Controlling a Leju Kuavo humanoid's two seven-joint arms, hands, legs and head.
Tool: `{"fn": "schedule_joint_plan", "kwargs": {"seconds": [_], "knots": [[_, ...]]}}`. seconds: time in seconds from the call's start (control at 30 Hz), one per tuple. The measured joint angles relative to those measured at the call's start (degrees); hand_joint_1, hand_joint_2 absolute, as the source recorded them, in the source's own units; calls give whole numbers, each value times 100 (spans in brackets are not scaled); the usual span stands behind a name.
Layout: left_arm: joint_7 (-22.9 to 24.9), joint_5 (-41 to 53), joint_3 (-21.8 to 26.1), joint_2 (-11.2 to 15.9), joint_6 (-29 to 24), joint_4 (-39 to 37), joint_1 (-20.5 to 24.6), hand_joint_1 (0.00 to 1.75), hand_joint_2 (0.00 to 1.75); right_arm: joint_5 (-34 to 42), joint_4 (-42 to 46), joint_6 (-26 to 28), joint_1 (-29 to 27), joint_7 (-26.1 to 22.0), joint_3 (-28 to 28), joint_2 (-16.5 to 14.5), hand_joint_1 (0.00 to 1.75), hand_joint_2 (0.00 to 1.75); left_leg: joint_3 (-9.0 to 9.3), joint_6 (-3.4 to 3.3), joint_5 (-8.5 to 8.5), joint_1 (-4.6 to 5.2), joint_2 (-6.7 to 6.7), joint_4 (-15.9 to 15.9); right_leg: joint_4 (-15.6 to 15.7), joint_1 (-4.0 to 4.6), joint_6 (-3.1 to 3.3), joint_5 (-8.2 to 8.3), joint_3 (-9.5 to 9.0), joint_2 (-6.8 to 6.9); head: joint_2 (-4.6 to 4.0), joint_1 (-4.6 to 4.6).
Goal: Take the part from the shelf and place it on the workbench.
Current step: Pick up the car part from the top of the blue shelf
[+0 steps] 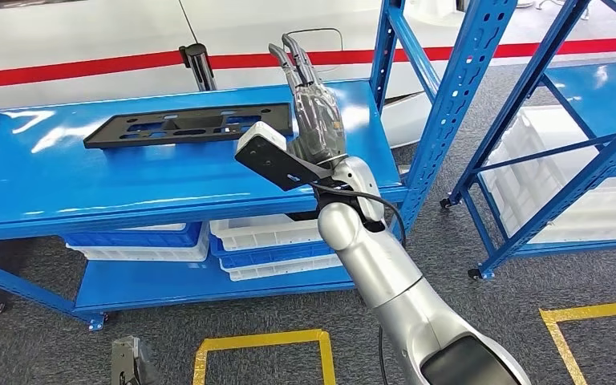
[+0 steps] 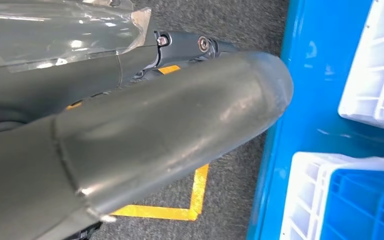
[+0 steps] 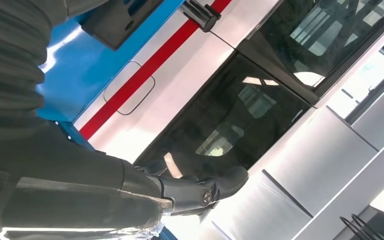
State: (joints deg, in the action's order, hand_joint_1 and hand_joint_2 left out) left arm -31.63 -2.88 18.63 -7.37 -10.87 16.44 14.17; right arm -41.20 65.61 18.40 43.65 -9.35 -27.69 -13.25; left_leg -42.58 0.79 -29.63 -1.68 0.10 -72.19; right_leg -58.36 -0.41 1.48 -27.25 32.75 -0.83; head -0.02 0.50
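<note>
1. Nearest, at lower right of the head view, the silver right arm rises to the right hand (image 1: 314, 120); its fingers point up, spread a little, holding nothing.
2. Left of this hand, the part (image 1: 188, 126), a flat black plate with cut-outs, lies on the blue shelf (image 1: 64, 180), upper left of centre.
3. White and blue crates (image 1: 269, 233) stand below; grey carpet with yellow floor lines (image 1: 261, 341).
4. At the left wrist, the left hand (image 2: 130, 135) is over the carpet; I cannot tell its fingers.
5. Farthest, a white vehicle with red stripe (image 3: 145, 75).
</note>
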Motion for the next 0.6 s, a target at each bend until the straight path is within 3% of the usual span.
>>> {"fn": "schedule_joint_plan", "kwargs": {"seconds": [0.07, 0.1, 0.17, 0.27, 0.33, 0.43, 0.47, 0.5, 0.57, 0.6], "knots": [[-21, -3, 2, 0, 16, 0, 0, 0, 0, 4, -3, 0, 5, 0, 1, 1, 0, 175, 257, -135, 514, 54, 1, 780, 13, 28, -11, -94, -133, -15, 0, -7], [-28, -4, 2, -4, 19, 0, 4, 0, 0, 6, -4, 0, 10, 0, 2, 2, 0, 175, 392, -202, 640, 93, 3, 1102, 25, 40, -28, -132, -177, -19, 1, -12], [-43, -17, 4, -12, 20, 0, 13, 0, 0, 15, -6, -1, 12, 0, 4, 7, 0, 175, 547, -294, 620, 156, 7, 1366, 42, 41, -90, -155, -219, -17, 1, -12], [-60, -56, 11, -36, 21, 0, 16, 0, 0, 25, -2, -1, 9, -1, 6, 17, 0, 175, 776, -340, 599, 156, -4, 1574, -64, 51, -210, -147, -250, 3, 1, -3], [-62, -63, 17, -49, 24, 0, 24, 0, 0, 27, 2, 0, 32, -1, 7, 31, 0, 175, 912, -363, 580, 127, -10, 1649, -452, 35, -246, -274, -33, 18, 1, -6], [-63, -64, 27, -81, 35, -3, 18, 0, 0, 36, 1, 0, 0, -1, 11, 81, 0, 175, 983, -358, 493, 119, -28, 1654, -1409, -8, -324, -524, 671, 19, 1, -5], [-62, -64, 28, -95, 39, -6, 5, 0, 0, 39, 0, 0, -26, -1, 14, 101, 0, 175, 1020, -340, 455, 114, -35, 1652, -1484, -27, -368, -500, 812, 21, 1, -5], [-61, -64, 30, -107, 45, -9, -5, 0, 0, 42, 0, 0, -45, -1, 15, 119, 0, 175, 1072, -313, 411, 103, -39, 1649, -1313, -51, -428, -352, 825, 27, 0, -5], [-54, -64, 33, -127, 59, -13, -15, 0, 0, 45, -1, -1, -63, 0, 17, 158, 0, 175, 1193, -240, 302, 80, -43, 1638, -553, -106, -570, 135, 618, 59, 1, -10], [-49, -63, 36, -133, 63, -15, -12, 0, 0, 48, -1, -2, -67, 0, 17, 185, 0, 175, 1238, -198, 248, 75, -45, 1628, -205, -110, -570, 281, 512, 81, 1, -12]]}}
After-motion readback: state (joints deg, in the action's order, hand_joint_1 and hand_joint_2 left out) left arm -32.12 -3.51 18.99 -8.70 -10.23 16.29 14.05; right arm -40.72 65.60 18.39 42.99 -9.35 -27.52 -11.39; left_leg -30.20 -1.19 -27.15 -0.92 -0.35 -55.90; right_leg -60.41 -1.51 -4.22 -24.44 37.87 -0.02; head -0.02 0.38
